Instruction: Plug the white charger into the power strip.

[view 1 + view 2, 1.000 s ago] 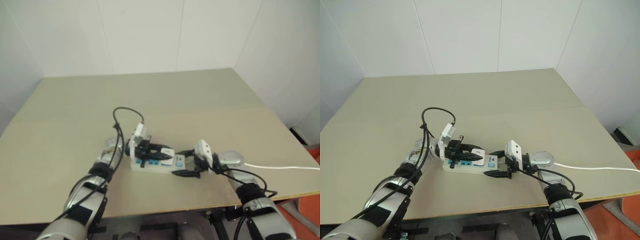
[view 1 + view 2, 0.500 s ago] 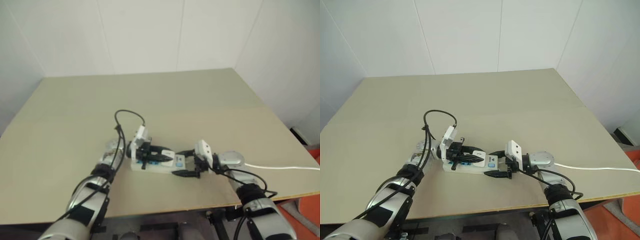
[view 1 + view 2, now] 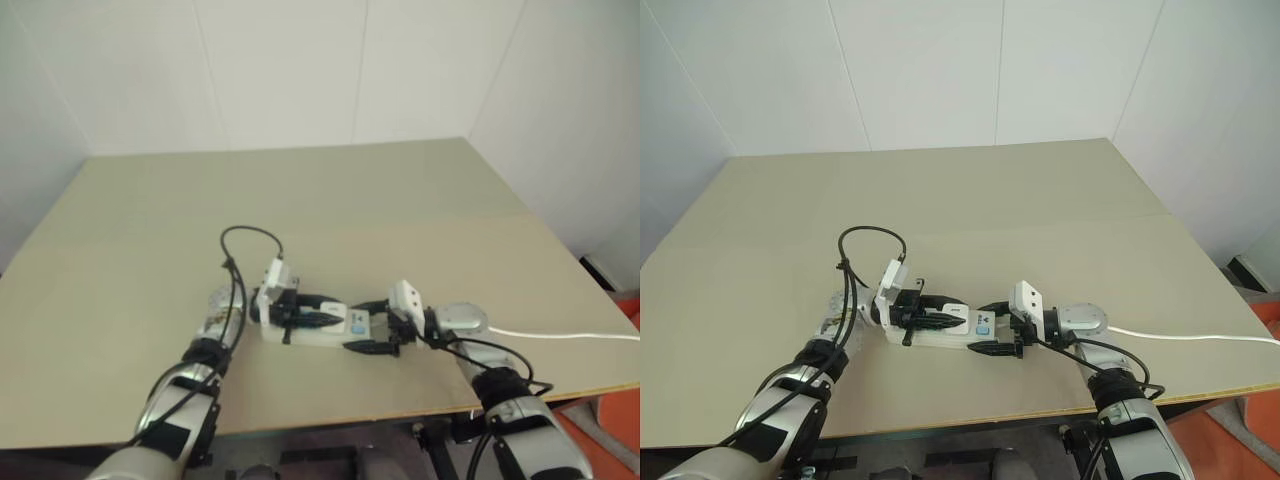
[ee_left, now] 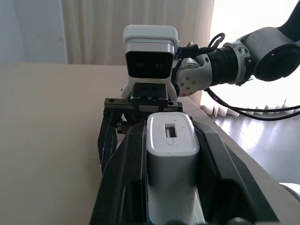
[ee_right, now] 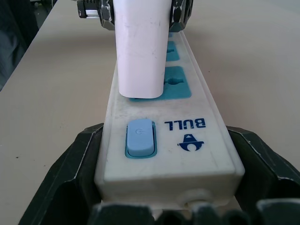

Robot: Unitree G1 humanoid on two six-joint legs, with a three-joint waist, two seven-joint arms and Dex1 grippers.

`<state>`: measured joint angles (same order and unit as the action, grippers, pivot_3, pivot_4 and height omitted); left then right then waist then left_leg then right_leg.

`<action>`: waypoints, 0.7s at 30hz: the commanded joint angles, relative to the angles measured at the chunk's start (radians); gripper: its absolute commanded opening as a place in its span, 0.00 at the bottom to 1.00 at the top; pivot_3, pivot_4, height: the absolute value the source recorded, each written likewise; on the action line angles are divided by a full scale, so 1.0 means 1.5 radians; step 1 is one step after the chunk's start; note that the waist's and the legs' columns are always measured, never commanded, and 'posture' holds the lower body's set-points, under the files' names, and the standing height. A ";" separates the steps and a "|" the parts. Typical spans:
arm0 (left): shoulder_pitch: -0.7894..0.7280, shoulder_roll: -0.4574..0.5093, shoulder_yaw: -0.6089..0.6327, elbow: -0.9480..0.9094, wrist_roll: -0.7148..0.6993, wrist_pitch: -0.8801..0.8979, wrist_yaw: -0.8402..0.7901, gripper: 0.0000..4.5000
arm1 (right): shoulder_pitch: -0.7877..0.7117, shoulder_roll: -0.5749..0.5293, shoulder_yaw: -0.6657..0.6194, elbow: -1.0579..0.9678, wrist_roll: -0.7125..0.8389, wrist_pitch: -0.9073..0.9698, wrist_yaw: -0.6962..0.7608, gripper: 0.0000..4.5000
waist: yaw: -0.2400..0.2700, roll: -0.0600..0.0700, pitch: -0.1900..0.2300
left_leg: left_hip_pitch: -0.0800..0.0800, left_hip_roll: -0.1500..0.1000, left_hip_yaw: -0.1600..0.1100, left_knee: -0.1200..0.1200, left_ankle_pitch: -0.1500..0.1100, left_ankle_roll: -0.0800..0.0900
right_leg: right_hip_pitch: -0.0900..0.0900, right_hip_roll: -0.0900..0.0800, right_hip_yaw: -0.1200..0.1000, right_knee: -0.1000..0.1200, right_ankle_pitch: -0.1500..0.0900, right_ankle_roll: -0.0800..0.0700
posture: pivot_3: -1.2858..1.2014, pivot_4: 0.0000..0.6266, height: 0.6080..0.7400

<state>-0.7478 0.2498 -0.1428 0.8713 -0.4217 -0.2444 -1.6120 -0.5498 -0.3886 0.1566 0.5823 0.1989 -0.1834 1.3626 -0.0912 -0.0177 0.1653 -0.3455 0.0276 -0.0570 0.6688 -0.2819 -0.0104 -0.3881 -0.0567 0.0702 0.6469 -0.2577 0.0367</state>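
Insertion step: left gripper [image 4: 159,183] clamps the white charger [image 4: 169,159] onto the power strip [image 5: 164,140] (right gripper [image 5: 164,206] pinching its switch end); next, press down squarely.

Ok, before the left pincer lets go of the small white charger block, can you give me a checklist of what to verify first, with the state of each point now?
1. Left pincer shut on the small white rectangular charger block: ok.
2. Right pincer clamps the switch end of the long white power strip with blue socket faces, one black finger on each side: ok.
3. Charger stands over the blue socket nearest the blue switch: ok.
4. Charger upright on the strip, not tilted: ok.
5. Charger pushed fully home, no gap under it: cannot tell; its lower edge meets the socket face, the prongs are hidden.
6. Strip lies flat on the beige table: ok.
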 commanded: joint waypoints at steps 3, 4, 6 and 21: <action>0.022 0.022 -0.017 0.052 0.055 -0.028 -0.002 0.23 | 0.009 0.003 0.023 0.001 -0.019 -0.001 0.005 0.76 | 0.000 0.000 -0.001 | 0.000 0.000 0.000 0.000 0.000 0.000 | 0.000 0.000 0.000 0.000 0.000 0.000 | 0.52 0.24 1.00; 0.023 0.023 -0.018 0.057 0.057 -0.030 -0.002 0.23 | 0.009 0.003 0.023 0.000 -0.019 -0.001 0.004 0.76 | 0.000 0.000 -0.001 | 0.000 0.000 0.000 0.000 0.000 0.000 | 0.000 0.000 0.000 0.000 0.000 0.000 | 0.52 0.24 1.00; 0.024 0.024 -0.017 0.065 0.061 -0.034 -0.002 0.23 | 0.010 0.003 0.023 0.000 -0.019 -0.001 0.003 0.76 | 0.000 0.000 -0.002 | 0.002 0.000 0.000 0.000 0.000 0.000 | 0.001 0.000 0.000 0.000 0.000 0.000 | 0.52 0.24 1.00; 0.015 0.015 0.011 0.091 0.058 -0.030 0.006 0.44 | 0.006 0.004 0.026 0.009 -0.021 -0.006 0.000 0.76 | -0.001 0.001 -0.004 | 0.005 0.000 0.000 -0.003 0.000 0.000 | 0.003 0.000 0.000 0.000 0.000 0.000 | 0.52 0.24 1.00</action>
<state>-0.7622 0.2572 -0.1329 0.9407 -0.3693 -0.3060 -1.6092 -0.5501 -0.3828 0.1680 0.5912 0.1892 -0.1844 1.3450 -0.0923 -0.0164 0.1586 -0.3373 0.0278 -0.0563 0.6642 -0.2819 -0.0104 -0.3828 -0.0559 0.0711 0.6468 -0.2579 0.0371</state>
